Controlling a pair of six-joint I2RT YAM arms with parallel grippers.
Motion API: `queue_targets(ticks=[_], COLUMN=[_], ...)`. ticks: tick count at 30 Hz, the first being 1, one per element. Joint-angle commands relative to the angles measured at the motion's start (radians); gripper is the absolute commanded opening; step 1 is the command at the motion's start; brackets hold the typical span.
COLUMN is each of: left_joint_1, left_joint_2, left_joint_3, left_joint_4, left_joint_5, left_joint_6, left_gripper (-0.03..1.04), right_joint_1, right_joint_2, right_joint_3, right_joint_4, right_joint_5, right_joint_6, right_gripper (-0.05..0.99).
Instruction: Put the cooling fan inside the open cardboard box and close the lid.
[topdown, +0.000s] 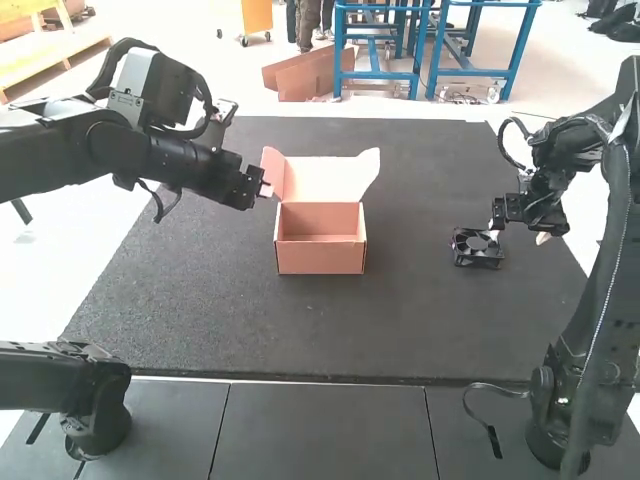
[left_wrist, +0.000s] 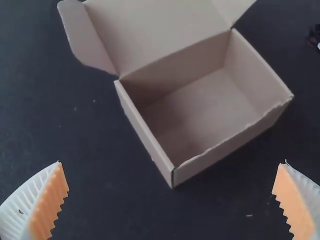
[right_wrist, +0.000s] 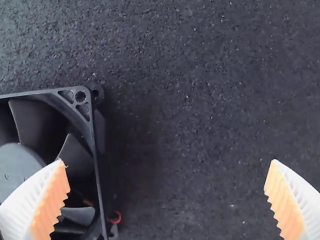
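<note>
Cooling fan (topdown: 476, 247) sits on the black counter (topdown: 200, 290) right of centre in the high view, well apart from the open cardboard box (topdown: 320, 255) mid-frame; looks light, stiff plastic with breakable blades, so I'd pinch across the outer frame edges, not the hub. Right hand (topdown: 518, 222) hangs just above-right of the fan, fingers spread wide, gripping nothing; left hand (topdown: 262, 186) is just beside the box's left lid flap, also wide apart and empty
</note>
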Motion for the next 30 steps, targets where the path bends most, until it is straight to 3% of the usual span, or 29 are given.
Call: queue_targets(ticks=[1, 30], left_joint_1=[-0.001, -0.001], left_joint_2=[-0.005, -0.005], left_joint_3=[0.053, 0.065], left_joint_4=[-0.001, -0.007], left_joint_5=[-0.012, -0.017], left_joint_6=[0.008, 0.008], left_gripper=[0.97, 0.97], right_joint_1=[-0.02, -0.021], right_joint_2=[0.011, 0.109], right_joint_3=[0.038, 0.034], right_joint_4=[0.0, -0.102], right_joint_5=[0.013, 0.016], right_joint_6=[-0.004, -0.004], right_gripper=[0.9, 0.9])
